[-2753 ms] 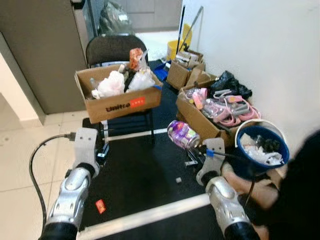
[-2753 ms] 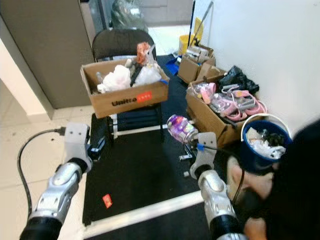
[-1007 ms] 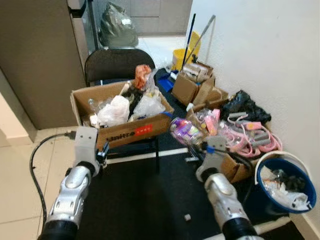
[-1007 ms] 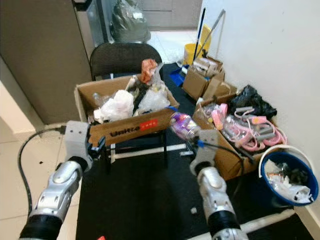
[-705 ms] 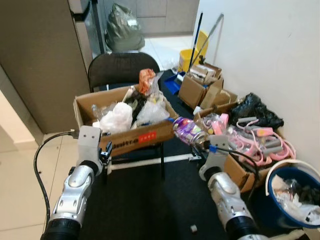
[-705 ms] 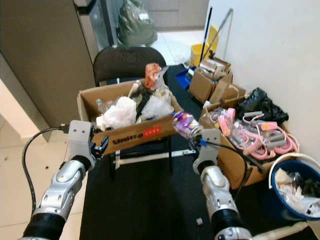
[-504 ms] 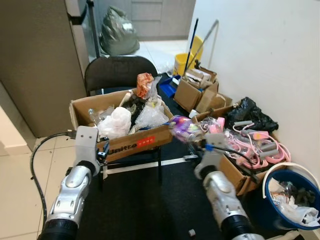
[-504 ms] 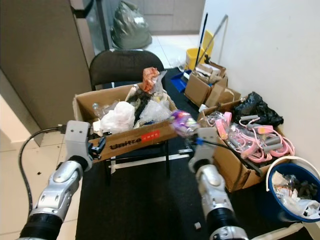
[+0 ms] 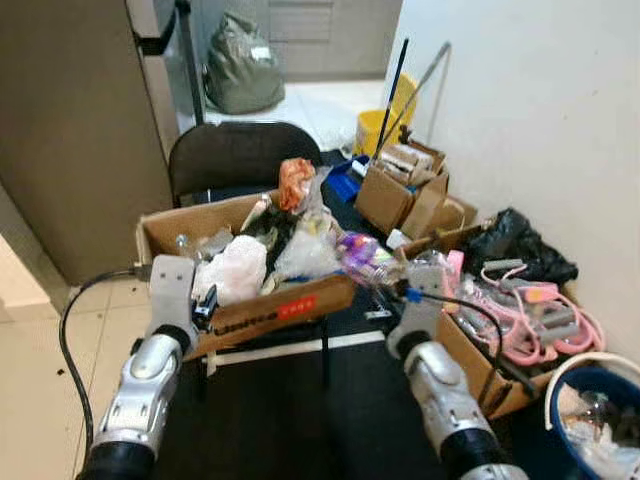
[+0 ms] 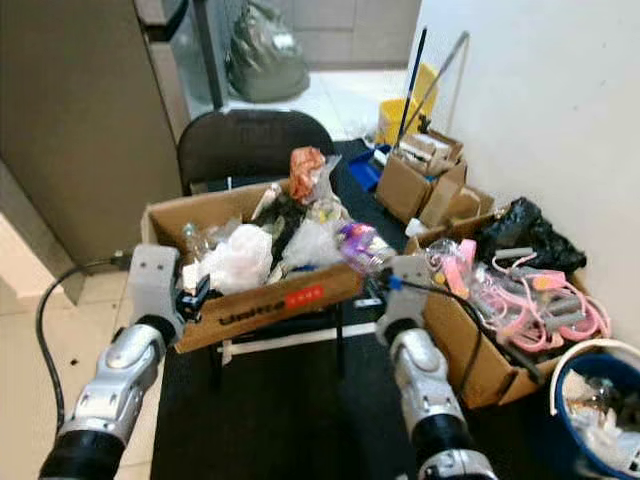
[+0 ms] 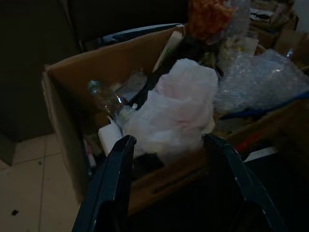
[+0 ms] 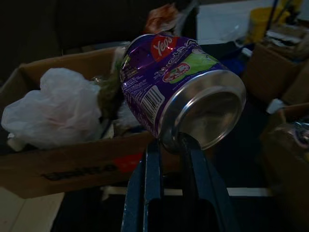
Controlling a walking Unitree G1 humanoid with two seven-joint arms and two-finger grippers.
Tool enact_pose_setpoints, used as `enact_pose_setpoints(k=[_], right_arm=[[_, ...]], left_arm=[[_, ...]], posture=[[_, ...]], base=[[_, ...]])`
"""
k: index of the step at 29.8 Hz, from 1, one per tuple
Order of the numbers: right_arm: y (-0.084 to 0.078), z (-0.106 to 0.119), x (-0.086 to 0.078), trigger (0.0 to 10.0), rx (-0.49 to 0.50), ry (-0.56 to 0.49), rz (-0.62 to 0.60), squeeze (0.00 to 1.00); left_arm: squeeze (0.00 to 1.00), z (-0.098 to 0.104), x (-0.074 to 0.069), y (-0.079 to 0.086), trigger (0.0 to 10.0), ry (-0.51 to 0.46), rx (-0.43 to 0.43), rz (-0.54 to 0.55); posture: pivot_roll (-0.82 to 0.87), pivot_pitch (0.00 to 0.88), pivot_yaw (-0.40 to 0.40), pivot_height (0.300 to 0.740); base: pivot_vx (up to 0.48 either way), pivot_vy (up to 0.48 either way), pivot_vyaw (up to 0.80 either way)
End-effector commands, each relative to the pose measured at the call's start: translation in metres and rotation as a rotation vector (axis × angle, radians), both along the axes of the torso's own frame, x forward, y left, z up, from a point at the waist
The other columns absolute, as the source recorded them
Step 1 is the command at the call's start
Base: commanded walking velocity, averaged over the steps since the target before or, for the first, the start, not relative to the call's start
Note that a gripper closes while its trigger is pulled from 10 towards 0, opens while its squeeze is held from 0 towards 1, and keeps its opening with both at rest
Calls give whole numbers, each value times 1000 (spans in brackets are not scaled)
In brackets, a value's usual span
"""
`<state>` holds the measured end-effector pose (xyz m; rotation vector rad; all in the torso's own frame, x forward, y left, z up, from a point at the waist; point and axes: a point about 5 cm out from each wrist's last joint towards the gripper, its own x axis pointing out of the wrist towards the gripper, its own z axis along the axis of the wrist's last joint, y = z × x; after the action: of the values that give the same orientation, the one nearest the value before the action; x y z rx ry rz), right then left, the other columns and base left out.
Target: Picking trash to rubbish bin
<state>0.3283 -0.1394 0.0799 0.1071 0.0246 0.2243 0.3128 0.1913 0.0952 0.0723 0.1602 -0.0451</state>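
A purple drink can [image 12: 178,92] is pinched by its rim in my right gripper [image 12: 166,143], which is shut on it. The can [image 9: 362,257] hangs tilted at the right front corner of a cardboard box [image 9: 262,316] on a black chair [image 9: 235,155]. The box holds a white plastic bag [image 11: 176,104], a clear bottle [image 11: 104,96], an orange wrapper [image 10: 305,162] and other trash. My left gripper [image 11: 169,142] is open, with nothing between its fingers, just before the box's left front wall [image 10: 200,300].
A blue bucket [image 9: 566,381] with rubbish stands on the floor at the far right, by the white wall. An open carton of pink items [image 9: 482,345], a black bag [image 9: 525,255] and small boxes [image 9: 400,190] line the wall. A grey-brown door [image 9: 70,120] stands on the left.
The view has shifted and the box on the chair is nearer now. The can, held all along, now sits at the box's right front corner; the bucket now appears at the lower right of the view.
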Motion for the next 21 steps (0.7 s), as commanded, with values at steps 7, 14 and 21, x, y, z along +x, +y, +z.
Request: enact_pose_setpoints(k=[7, 14, 21], right_arm=[[-3, 5, 3, 10000, -9, -15, -4, 0], [-3, 4, 3, 10000, 50, -5, -24, 0], [-1, 10, 6, 10000, 46, -25, -8, 0]], left_arm=[[0, -3, -5, 3, 10000, 14, 15, -1], [0, -4, -8, 3, 10000, 15, 23, -9], [0, -4, -8, 1, 10000, 20, 26, -17]], posture=[[-2, 94, -22, 740], [5, 94, -27, 740], [3, 93, -21, 740]], base=[[332, 0, 343], [332, 0, 571], [334, 0, 0]])
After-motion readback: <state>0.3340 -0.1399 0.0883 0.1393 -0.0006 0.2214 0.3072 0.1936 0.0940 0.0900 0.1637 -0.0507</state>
